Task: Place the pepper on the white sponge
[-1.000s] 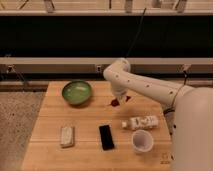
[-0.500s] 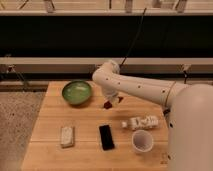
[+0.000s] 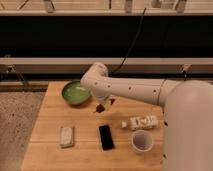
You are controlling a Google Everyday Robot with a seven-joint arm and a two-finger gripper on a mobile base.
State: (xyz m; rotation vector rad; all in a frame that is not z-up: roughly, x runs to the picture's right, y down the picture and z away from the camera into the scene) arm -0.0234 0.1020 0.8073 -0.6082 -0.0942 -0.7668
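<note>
At the left of the view, the white sponge (image 3: pixel 66 136) lies flat on the wooden table (image 3: pixel 45 110) near the front edge, its long axis running front to back. Behind it sits the green bowl (image 3: pixel 76 93). Just right of the bowl, your gripper (image 3: pixel 102 105) hangs above the boards, pinching the pepper (image 3: pixel 100 108), which shows dark red at the tip. From the hand, the sponge lies toward the near edge and leftward. The black phone (image 3: pixel 105 137) lies beside the sponge, so keep left of it
</note>
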